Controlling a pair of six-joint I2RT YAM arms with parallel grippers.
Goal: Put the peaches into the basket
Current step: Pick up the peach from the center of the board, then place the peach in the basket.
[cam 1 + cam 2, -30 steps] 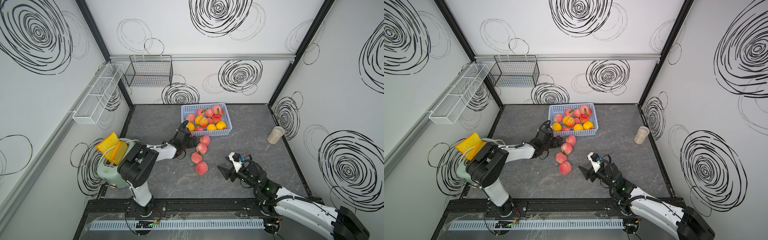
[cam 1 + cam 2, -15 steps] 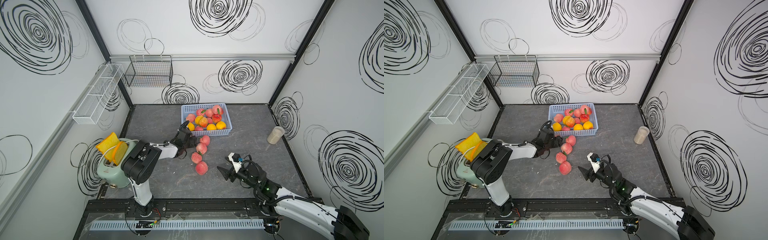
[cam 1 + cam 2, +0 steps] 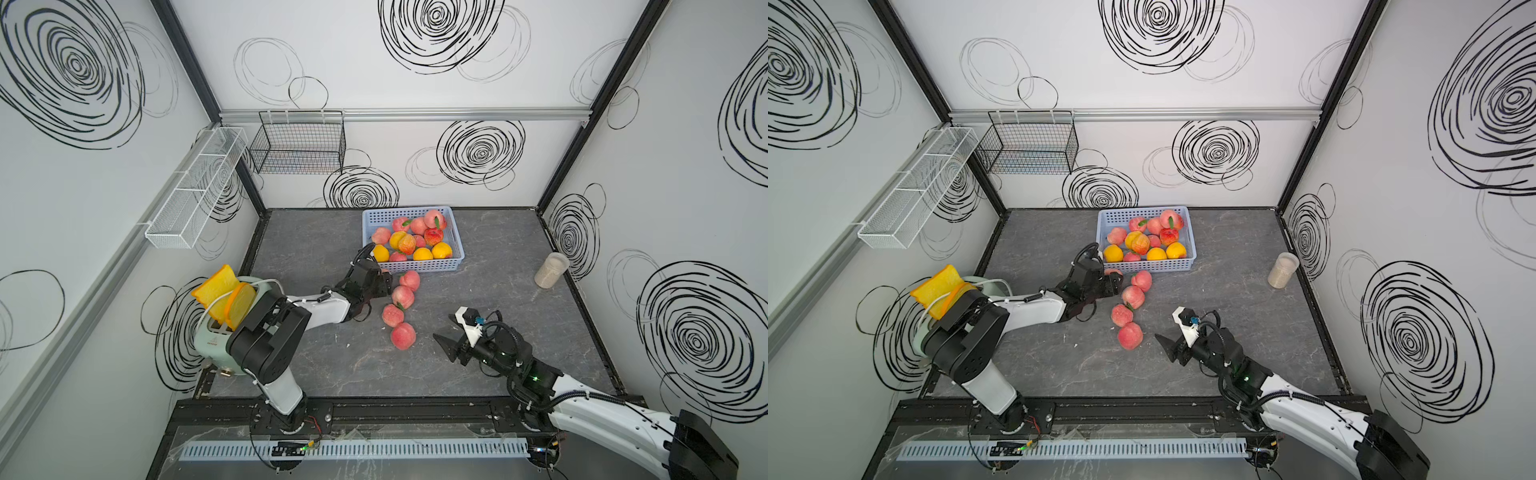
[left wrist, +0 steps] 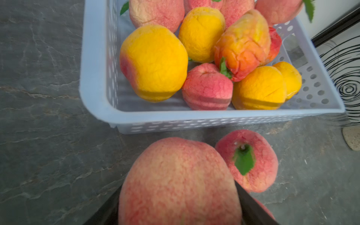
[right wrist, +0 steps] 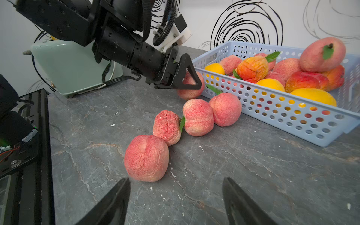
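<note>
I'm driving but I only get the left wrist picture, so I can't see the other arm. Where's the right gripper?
Observer: The right gripper hovers open and empty, low over the table.
Operator: Any peach close to it?
Observer: Yes, the nearest peach lies just ahead of its fingertips.
Operator: How many are outside?
Observer: Four peaches lie loose in a line from the basket, plus the held peach in your left gripper.
</note>
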